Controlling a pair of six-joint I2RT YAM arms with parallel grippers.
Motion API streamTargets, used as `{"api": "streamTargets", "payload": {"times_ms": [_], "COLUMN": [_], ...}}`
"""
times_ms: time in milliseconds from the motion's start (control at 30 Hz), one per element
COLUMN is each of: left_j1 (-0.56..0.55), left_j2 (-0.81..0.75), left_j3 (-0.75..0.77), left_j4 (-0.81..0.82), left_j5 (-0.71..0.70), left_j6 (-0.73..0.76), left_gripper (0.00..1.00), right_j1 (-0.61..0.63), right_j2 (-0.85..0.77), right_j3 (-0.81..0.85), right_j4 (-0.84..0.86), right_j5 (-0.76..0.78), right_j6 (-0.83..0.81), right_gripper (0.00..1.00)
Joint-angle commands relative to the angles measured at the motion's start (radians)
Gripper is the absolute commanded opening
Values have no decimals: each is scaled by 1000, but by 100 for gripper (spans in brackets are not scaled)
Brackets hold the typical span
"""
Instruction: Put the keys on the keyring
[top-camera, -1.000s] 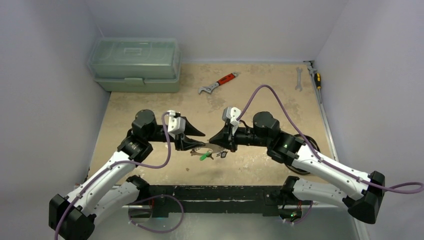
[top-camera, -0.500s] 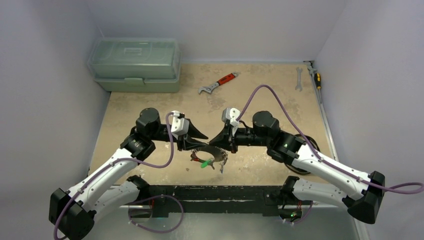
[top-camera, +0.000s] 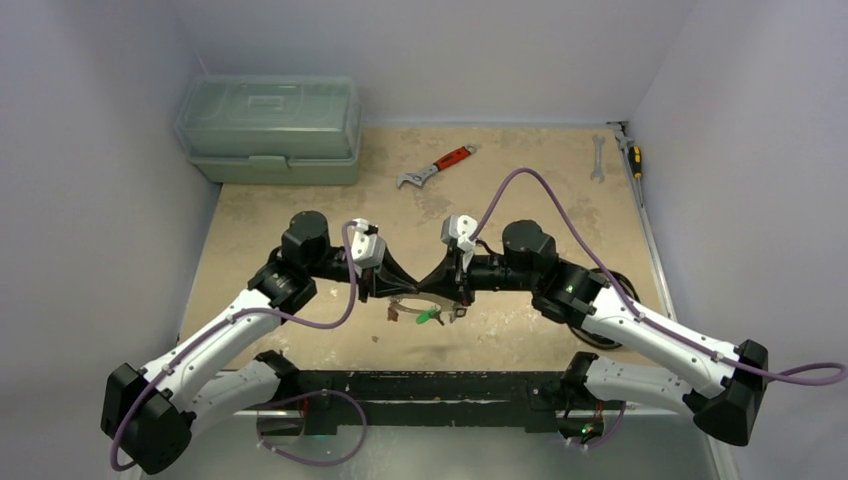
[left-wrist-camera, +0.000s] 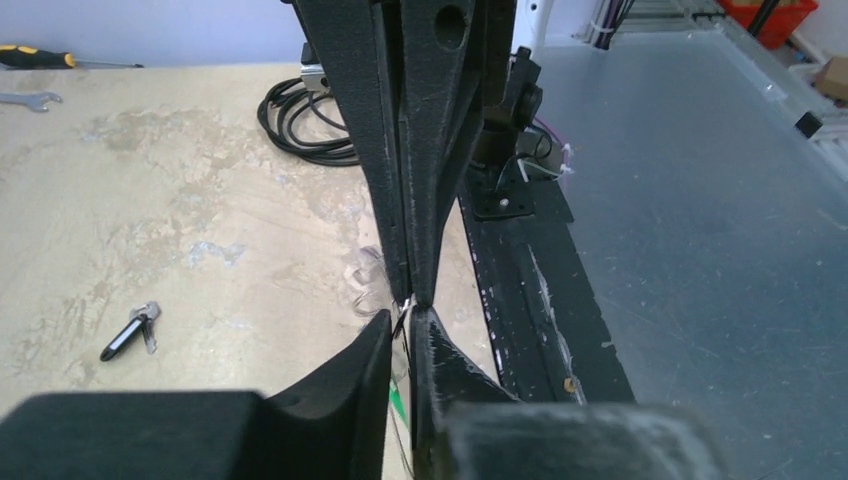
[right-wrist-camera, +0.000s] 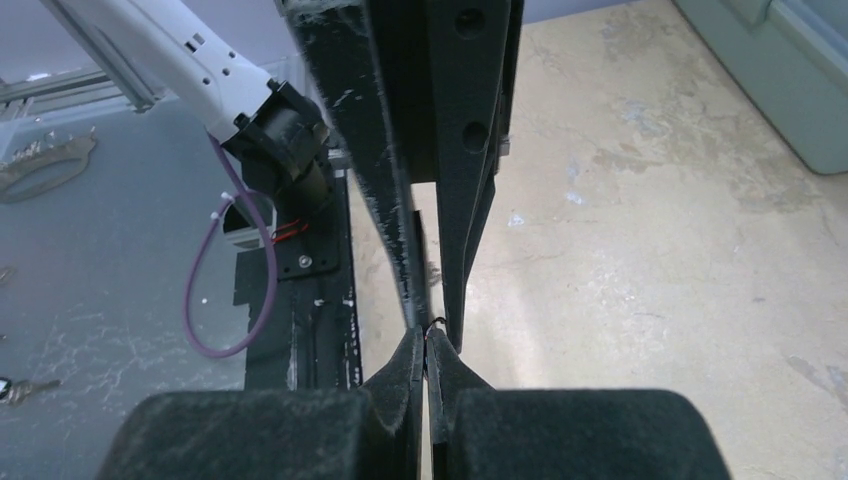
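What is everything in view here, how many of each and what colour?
table: one, sandy, under everything
toolbox: one, pale green, far left corner
adjustable wrench: one, red handle, far middle
spanner: one, silver, far right
screwdriver: one, yellow-black handle, far right edge
cable coil: one, black, right side of the table
keyring: one, silvery, raised, centre
keys: count unclear, one green-tagged, hanging from the keyring
loose key: one, black tag, lying on the table
left gripper: one, black, tips at the keyring
right gripper: one, black, shut on the keyring
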Motion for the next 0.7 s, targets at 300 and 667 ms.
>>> {"api": "streamTargets", "payload": {"times_ms": [300,667], "left_j1": [-13,-13], "left_j2": [-53,-89], "left_j3": [-53,-114], "left_j4": [183,403], "left_j5": [-25,-63], "left_j6": [-54,-215], "left_gripper": [0,0], "right_j1": [-1,-1], "right_j2": [-20,-124], "right_j3": [57,1], "right_j4": [91,97], "right_j5": [5,133], "right_j6": [-19,-43], "right_gripper": [3,51]}}
